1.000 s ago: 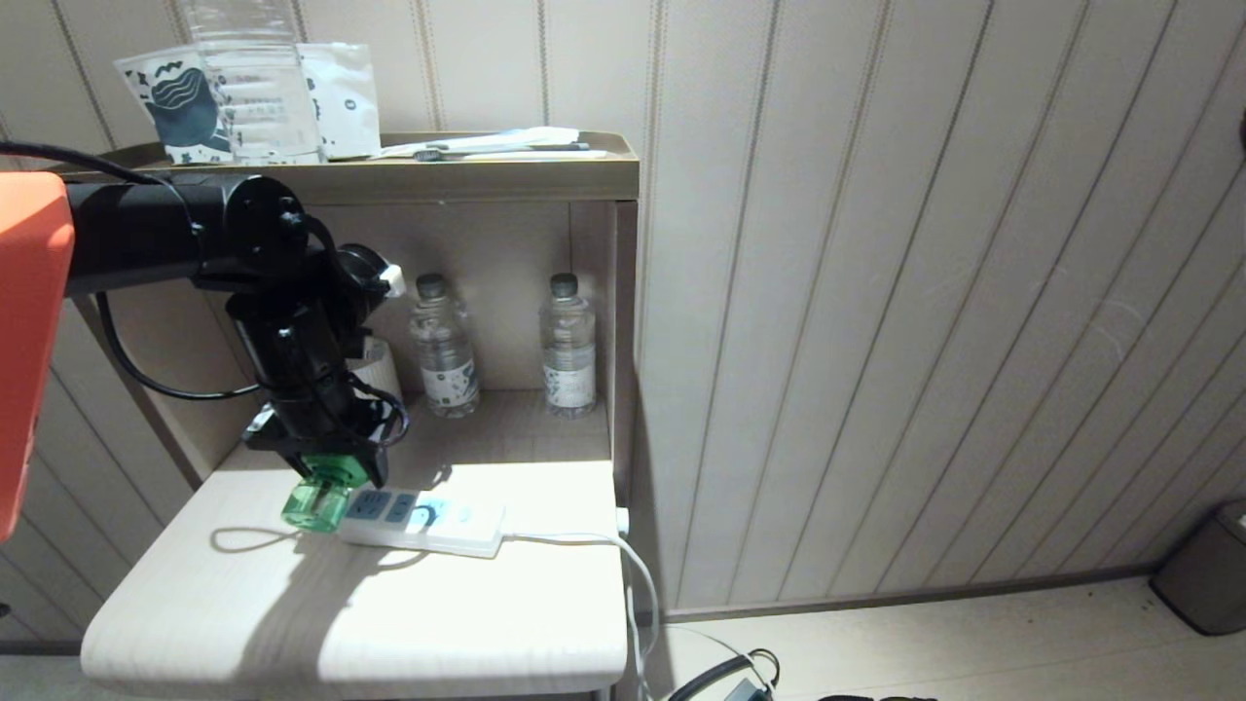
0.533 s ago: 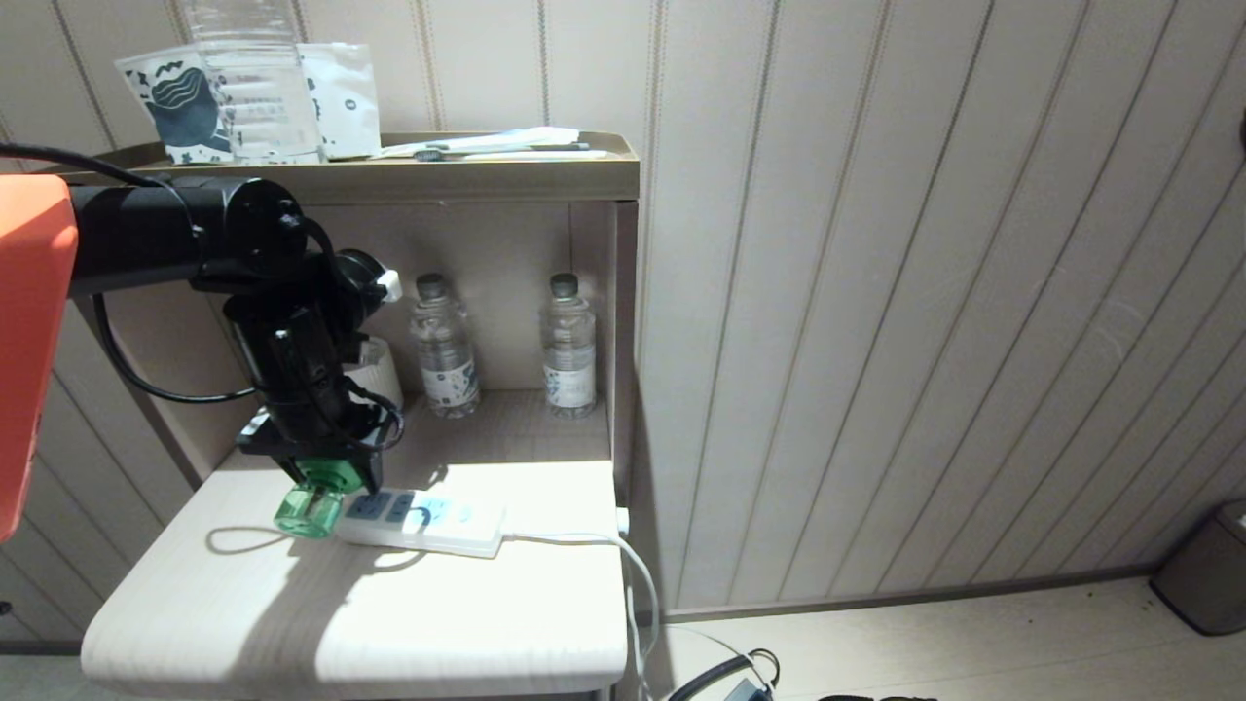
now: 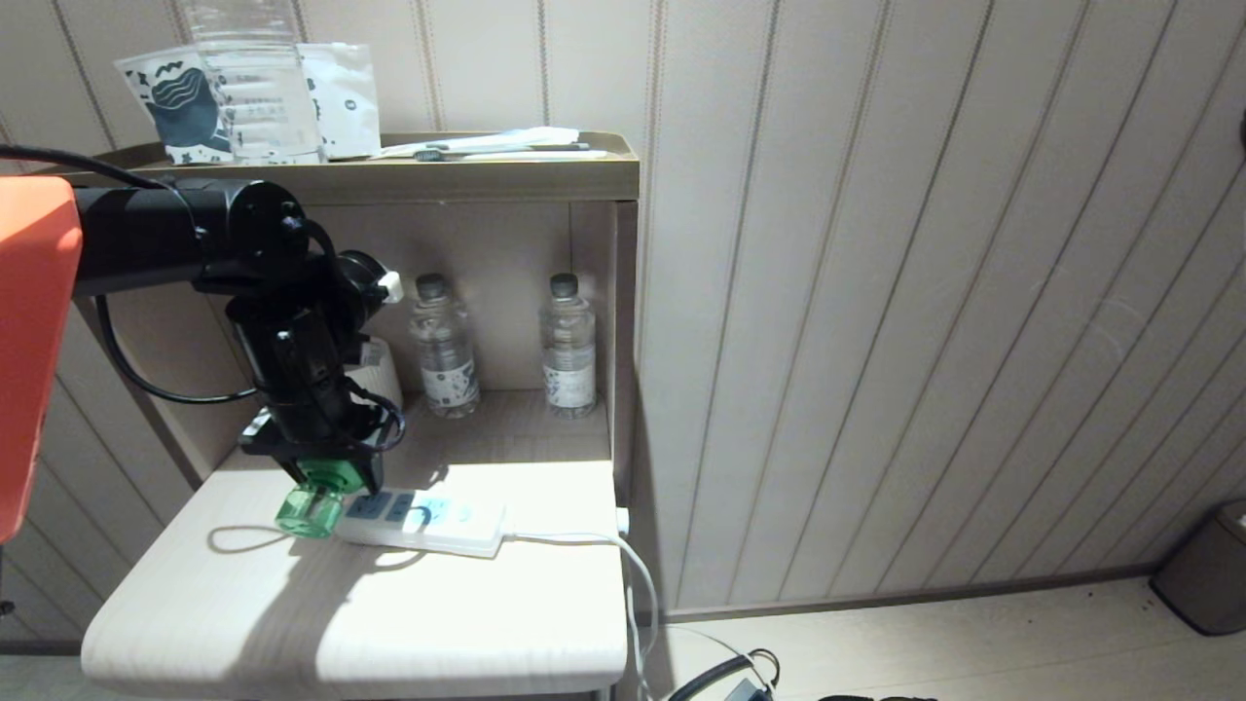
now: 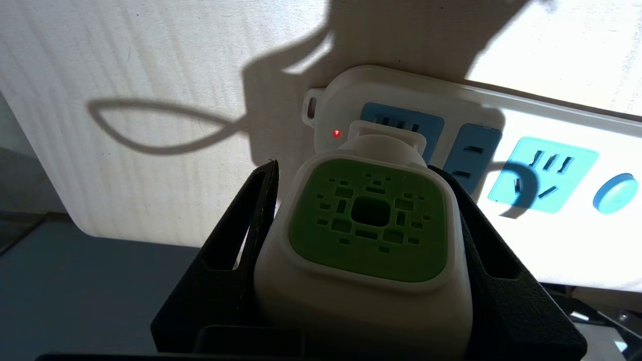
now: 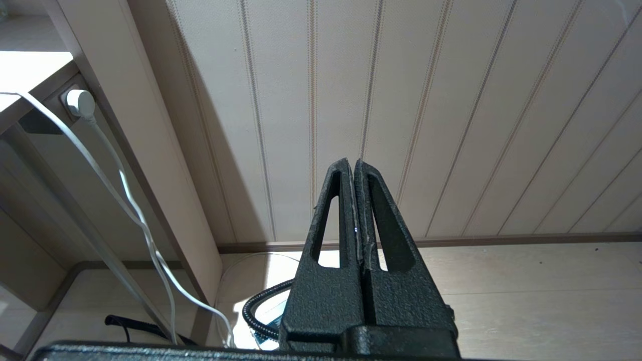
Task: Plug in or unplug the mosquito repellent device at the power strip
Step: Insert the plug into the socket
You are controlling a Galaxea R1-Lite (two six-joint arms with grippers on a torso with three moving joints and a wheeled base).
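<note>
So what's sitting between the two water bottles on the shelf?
Nothing: in the head view the left water bottle and the right water bottle stand apart with only bare shelf between them.

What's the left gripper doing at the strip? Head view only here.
Observer: The left gripper is shut on the repellent device, a finger either side of its white head.
Operator: Plugged in?
Observer: Its plug end meets the end socket of the power strip; the prongs are hidden, so I can't tell if it's seated.
Operator: Right arm?
Observer: The right gripper is shut, empty, facing the wall.
</note>
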